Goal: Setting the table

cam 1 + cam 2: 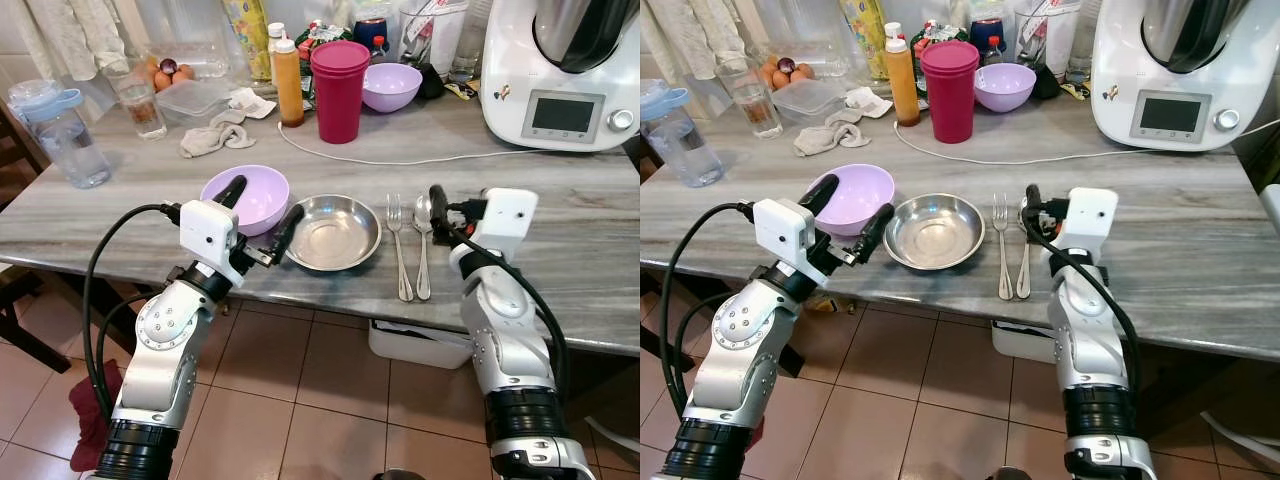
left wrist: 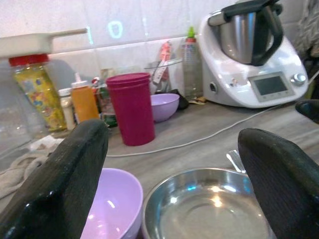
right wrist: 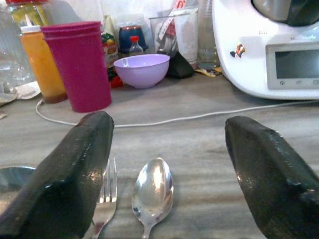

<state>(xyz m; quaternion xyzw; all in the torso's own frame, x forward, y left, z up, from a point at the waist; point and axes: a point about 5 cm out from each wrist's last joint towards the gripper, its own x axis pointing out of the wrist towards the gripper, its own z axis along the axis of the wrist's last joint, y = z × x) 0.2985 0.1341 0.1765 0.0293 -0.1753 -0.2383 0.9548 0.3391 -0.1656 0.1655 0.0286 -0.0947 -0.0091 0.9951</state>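
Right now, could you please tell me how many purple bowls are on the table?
2: one purple bowl at the front edge beside the steel bowl, another at the back by the pink cups. Clutter may hide more.

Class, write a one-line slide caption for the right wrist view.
Open right hand hovering over a spoon and fork on the grey table.

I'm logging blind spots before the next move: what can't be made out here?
- Silver fork: tines partly behind the right gripper's black finger, right wrist view.
- Near purple plastic bowl and round steel dish: front rims cut off, left wrist view, left gripper.
- White kitchen machine's screen: too small.
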